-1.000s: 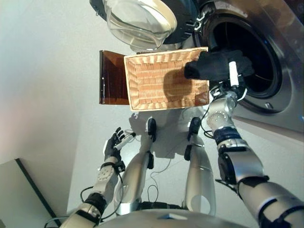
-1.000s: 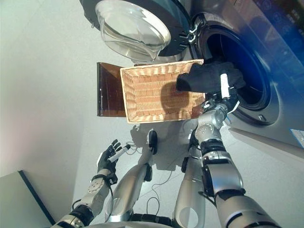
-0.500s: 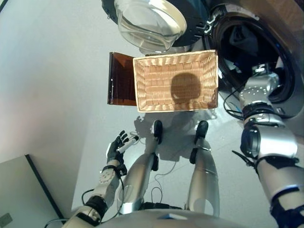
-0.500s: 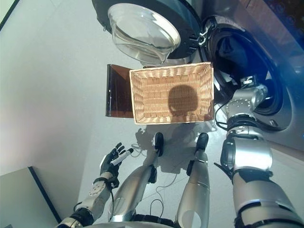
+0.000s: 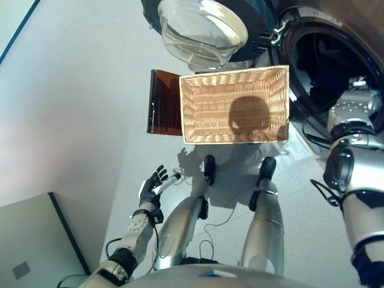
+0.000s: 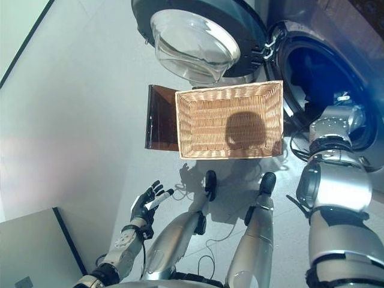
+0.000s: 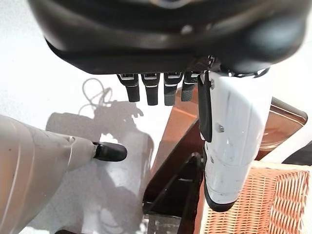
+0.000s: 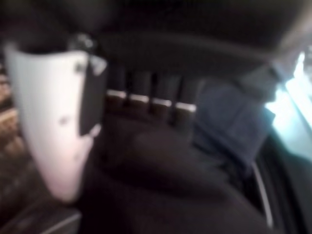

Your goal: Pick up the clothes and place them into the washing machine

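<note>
Garment (image 8: 161,170), dark, at right hand (image 8: 146,105) inside drum (image 5: 324,66), upper right; grip state not readable. Left hand (image 5: 151,187) idle, fingers relaxed, lower left. Basket (image 5: 234,105) empty. Watch withdrawal: fabric may snag fingers, drag out onto floor.

Woven wicker basket (image 5: 234,105) (rough), glossy glass door (image 5: 203,30).

Tan woven basket (image 5: 234,103), brown stand (image 5: 164,110), black & blue clothes (image 8: 161,165)
</note>
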`<state>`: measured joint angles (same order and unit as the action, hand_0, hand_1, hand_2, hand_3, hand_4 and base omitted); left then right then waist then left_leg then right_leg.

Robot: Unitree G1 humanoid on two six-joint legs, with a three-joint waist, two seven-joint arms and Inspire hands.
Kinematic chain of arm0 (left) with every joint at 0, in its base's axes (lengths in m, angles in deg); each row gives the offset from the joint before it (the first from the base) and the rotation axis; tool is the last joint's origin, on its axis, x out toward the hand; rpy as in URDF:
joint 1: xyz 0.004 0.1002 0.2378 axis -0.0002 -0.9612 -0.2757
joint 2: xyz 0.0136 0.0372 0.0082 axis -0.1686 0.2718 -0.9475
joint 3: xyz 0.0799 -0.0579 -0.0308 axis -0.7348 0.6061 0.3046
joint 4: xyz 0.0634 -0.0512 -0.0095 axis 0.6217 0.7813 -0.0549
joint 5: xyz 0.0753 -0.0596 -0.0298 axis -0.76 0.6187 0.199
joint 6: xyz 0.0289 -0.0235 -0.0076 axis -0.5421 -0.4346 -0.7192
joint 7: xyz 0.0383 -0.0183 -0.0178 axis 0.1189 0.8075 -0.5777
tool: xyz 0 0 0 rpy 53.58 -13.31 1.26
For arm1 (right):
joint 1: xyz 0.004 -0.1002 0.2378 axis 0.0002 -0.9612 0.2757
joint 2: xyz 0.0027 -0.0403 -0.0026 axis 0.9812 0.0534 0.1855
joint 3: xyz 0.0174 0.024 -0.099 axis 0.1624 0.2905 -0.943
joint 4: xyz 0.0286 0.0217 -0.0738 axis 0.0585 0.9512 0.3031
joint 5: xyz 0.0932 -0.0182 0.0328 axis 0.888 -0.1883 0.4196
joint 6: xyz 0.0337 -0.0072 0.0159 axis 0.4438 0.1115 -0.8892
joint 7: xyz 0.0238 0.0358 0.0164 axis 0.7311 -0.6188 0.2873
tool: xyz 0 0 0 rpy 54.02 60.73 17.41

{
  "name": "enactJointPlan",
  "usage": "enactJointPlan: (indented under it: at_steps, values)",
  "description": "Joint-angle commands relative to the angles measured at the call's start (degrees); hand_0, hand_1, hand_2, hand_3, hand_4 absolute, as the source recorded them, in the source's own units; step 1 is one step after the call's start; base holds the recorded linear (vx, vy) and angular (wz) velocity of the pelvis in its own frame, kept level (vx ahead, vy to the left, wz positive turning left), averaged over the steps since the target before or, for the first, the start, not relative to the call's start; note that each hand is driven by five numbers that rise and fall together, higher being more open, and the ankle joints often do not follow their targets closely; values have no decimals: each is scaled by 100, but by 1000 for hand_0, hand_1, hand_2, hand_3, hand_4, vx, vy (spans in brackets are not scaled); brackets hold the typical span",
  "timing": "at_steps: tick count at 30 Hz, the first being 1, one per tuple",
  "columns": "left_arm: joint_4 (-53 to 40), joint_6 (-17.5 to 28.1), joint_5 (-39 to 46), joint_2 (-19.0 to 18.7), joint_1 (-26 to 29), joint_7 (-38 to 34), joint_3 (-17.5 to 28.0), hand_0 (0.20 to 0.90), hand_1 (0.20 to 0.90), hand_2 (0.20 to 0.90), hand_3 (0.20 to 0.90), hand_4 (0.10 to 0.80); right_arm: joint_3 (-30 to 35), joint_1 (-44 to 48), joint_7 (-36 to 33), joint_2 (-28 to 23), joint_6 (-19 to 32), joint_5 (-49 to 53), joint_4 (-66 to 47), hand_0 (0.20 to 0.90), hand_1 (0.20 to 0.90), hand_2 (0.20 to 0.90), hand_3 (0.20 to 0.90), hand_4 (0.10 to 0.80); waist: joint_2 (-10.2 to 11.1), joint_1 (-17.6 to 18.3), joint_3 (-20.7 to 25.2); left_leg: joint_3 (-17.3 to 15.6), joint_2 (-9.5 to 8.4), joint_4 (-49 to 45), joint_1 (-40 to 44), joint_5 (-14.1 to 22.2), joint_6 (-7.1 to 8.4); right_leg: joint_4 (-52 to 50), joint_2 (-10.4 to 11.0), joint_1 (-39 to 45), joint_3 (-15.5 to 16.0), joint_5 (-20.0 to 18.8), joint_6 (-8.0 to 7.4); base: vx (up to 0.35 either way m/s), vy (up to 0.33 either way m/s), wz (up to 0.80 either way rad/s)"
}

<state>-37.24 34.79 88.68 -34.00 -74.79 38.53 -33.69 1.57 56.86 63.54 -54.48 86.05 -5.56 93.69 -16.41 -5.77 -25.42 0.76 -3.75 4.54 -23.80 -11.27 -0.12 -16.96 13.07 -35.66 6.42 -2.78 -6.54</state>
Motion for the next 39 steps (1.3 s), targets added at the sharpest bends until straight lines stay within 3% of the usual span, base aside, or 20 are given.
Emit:
enactJointPlan:
  at_steps: [1,3,4,5,6,30,32,34,39]
  values:
    - [-338,113,139,-19,-171,7,-204,900,900,900,900,800,-704,1053,134,-1336,244,-72,-285,200,200,200,200,300,-732,56,-141,-120,-231,46,33,179,513,-14,-278,381,-241,612,91,0,0,0]
    - [-347,109,138,-17,-171,-1,-218,900,900,900,900,800,-717,1085,109,-1323,238,-69,-252,200,200,200,200,300,-747,54,-149,-125,-231,46,32,174,511,-35,-278,371,-250,619,97,-17,6,-2]
    - [-378,120,151,-38,-173,-6,-215,900,900,900,900,800,-753,1120,68,-1345,215,-141,-202,329,329,329,329,392,-770,49,-153,-124,-227,46,14,135,507,-51,-291,341,-243,573,107,-30,18,-4]
    - [-372,118,148,-39,-187,-16,-210,900,900,900,900,800,-777,1137,31,-1367,196,-193,-180,485,485,485,485,504,-773,50,-151,-126,-225,46,17,131,506,-65,-292,329,-246,573,110,-32,23,-5]
    - [-367,118,152,-43,-194,-31,-204,900,900,900,900,800,-802,1164,-39,-1393,191,-254,-136,900,900,900,900,800,-773,52,-143,-130,-225,46,14,127,505,-73,-290,320,-247,576,112,0,0,0]
    - [-421,160,185,-113,-151,-207,-31,900,900,900,900,800,-1314,1529,-640,-1376,-201,-1150,194,900,900,900,900,800,-655,80,-121,-176,-216,46,47,140,492,-2,-322,382,-252,520,135,-2,1,0]
    - [-446,171,186,-136,-162,-215,-18,900,900,900,900,800,-1490,1568,-766,-1398,-378,-1552,281,900,900,900,900,800,-625,80,-118,-177,-220,46,70,171,494,-9,-305,403,-246,561,130,0,0,0]
    - [-564,199,108,-209,-207,-237,14,900,900,900,900,800,-2068,1692,-1030,-1468,-935,-2796,531,900,900,900,900,800,-594,65,-121,-189,-212,46,81,156,500,24,-317,431,-246,525,130,0,0,0]
    - [-734,241,53,-215,-173,-303,130,900,900,900,900,800,-2558,1610,-1306,-1310,-1363,-4115,469,900,900,900,900,800,-558,107,-171,-232,-180,46,45,110,499,58,-362,407,-244,434,136,-7,-1,-3]
